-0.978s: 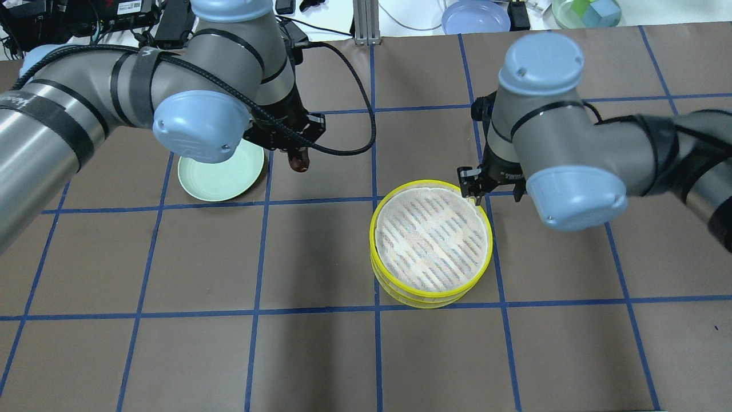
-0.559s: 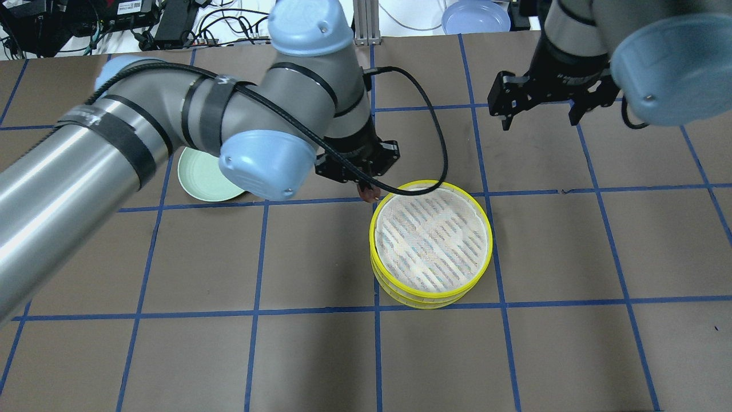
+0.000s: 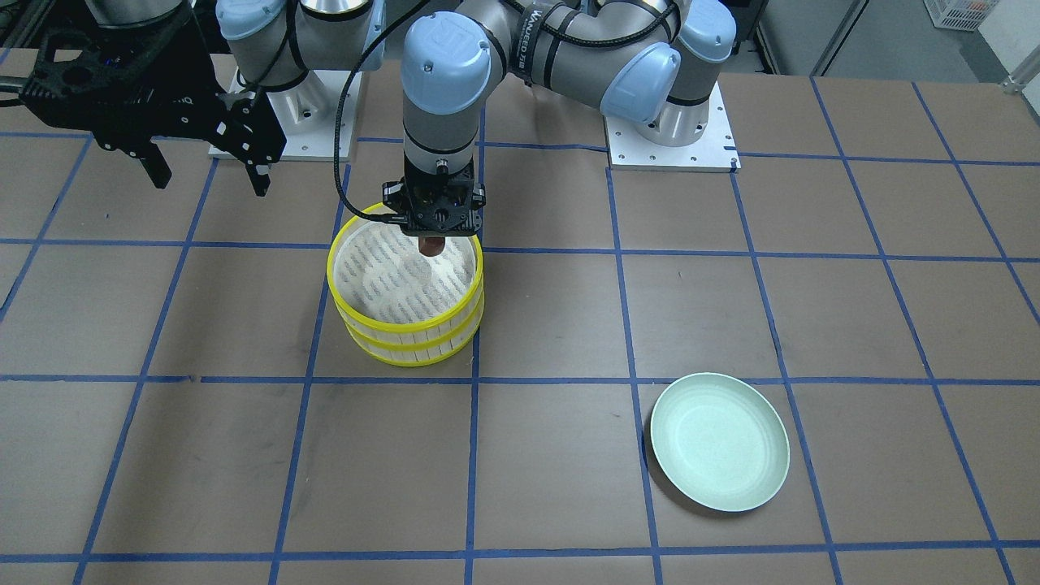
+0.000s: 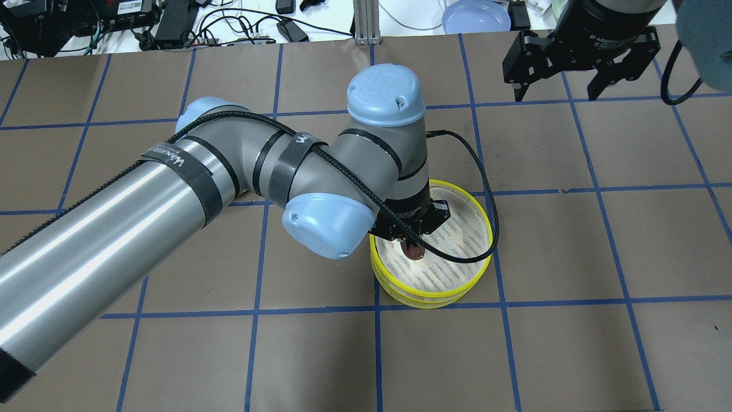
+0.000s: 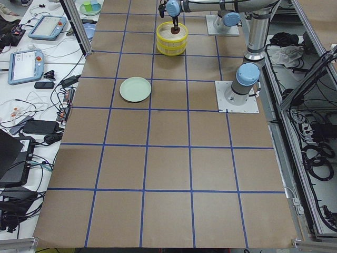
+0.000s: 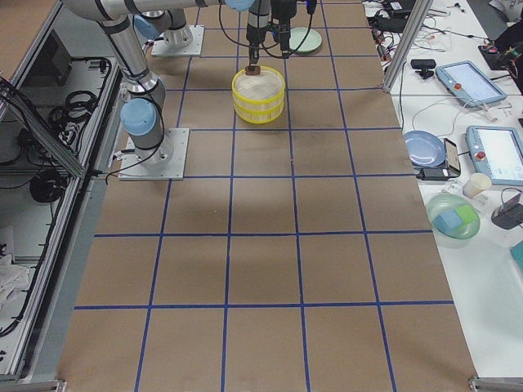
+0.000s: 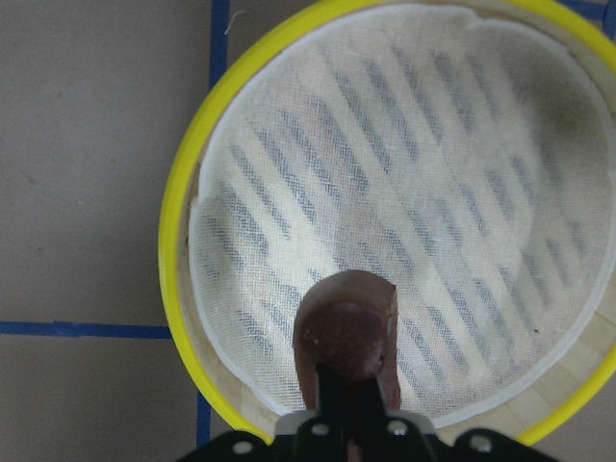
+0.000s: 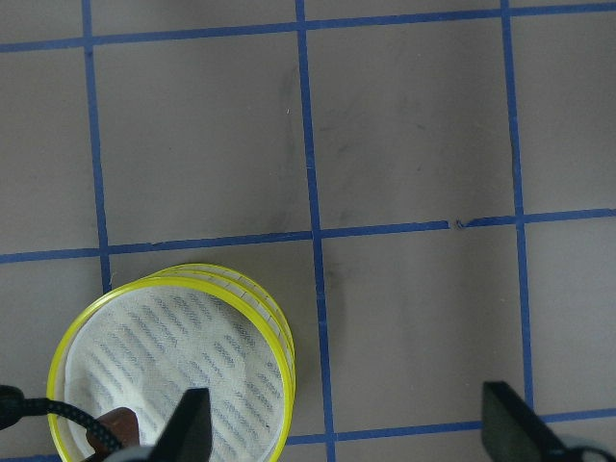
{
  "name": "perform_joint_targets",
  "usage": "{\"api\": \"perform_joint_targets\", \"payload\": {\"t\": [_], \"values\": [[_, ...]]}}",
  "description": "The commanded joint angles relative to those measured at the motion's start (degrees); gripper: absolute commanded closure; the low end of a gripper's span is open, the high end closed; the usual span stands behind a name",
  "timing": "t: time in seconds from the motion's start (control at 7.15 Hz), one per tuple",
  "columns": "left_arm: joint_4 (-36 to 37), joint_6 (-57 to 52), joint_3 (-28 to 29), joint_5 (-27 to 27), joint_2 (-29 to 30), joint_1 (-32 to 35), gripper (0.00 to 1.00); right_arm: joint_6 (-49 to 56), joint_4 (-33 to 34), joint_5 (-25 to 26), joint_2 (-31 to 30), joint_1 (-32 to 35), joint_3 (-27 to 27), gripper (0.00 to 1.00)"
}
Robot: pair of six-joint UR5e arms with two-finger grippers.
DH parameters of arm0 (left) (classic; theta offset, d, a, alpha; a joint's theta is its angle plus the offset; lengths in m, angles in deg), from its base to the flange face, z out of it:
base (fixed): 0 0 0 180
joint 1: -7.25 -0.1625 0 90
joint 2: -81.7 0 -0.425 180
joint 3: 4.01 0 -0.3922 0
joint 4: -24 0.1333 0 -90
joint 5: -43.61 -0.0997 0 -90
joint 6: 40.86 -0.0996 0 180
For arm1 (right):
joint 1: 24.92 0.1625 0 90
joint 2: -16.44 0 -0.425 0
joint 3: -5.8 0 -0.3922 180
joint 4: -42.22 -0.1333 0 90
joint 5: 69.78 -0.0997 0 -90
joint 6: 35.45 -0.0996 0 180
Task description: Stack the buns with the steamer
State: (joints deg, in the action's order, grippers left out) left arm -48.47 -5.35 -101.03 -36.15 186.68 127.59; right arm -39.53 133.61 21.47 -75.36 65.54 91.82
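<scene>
The steamer stands near the table centre. The left gripper holds the bun above the steamer's interior. The plate lies well apart on the robot's left; the right gripper hangs apart on the right.

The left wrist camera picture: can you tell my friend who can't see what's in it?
A dark reddish-brown bun, gripped in the robot's left hand, hangs over a round yellow steamer lined with white cloth. Brown table with blue tape lines lies around it.
</scene>
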Motion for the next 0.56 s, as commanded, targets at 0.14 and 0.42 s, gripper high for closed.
{"api": "perform_joint_targets", "payload": {"t": [0.14, 0.42], "values": [[2.41, -0.18, -0.1, -0.48, -0.13, -0.01, 0.0, -0.05, -0.34, -0.19, -0.05, 0.24, 0.11, 0.0], [2.25, -0.36, 1.47, -1.79, -0.65, -0.97, 0.0, -0.05, -0.34, -0.19, 0.04, 0.24, 0.46, 0.0]]}}
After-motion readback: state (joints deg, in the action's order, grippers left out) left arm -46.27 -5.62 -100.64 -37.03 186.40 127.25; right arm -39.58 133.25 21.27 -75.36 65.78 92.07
